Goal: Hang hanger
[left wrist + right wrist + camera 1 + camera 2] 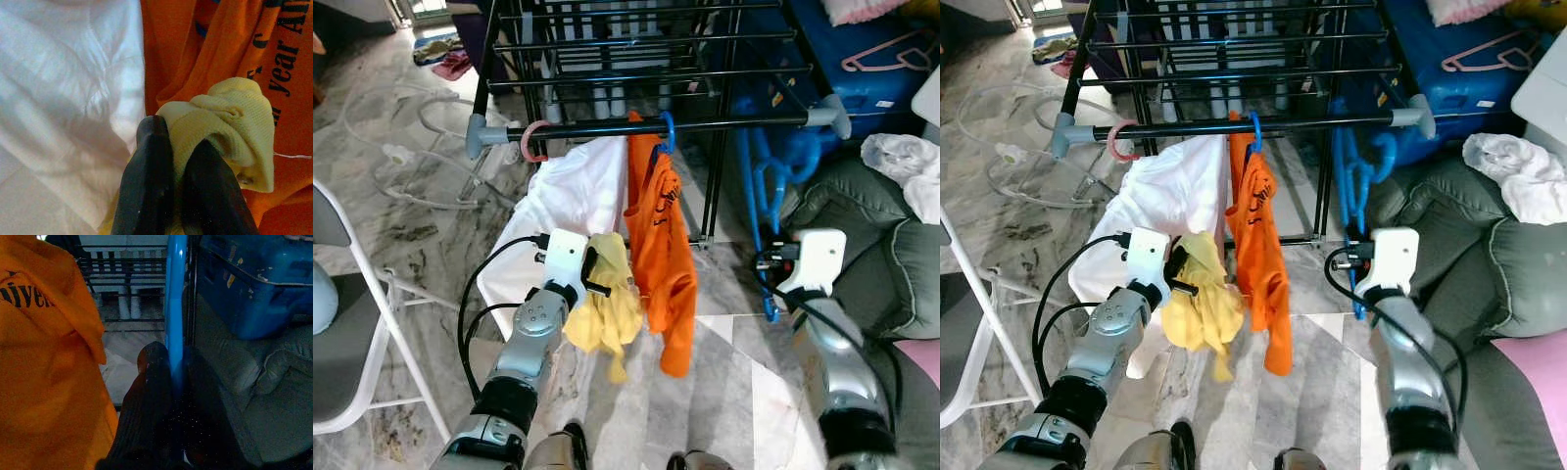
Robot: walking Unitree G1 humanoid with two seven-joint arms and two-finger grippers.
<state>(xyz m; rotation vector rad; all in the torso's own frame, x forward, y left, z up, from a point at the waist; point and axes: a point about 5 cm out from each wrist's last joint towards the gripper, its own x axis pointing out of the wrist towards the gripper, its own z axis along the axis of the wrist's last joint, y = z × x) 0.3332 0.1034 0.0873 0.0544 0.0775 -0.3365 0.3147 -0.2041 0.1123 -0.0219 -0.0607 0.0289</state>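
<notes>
left end effector (598, 274): pinched on yellow garment (607, 308); beside orange shirt (664, 245)
right end effector (173, 369): clamped on blue hanger (175, 308); long axis upright
rail (705, 124): above and ahead; right arm nearer, lift hook over it

We record two silver forearms, the left arm (527, 338) at lower left and the right arm (837, 362) at lower right of the head view; each ends in a white boxy wrist housing; black cables loop beside both; black collars band the lower segments; the left gripper (173, 147) has glossy black rounded fingers (151, 171).
</notes>
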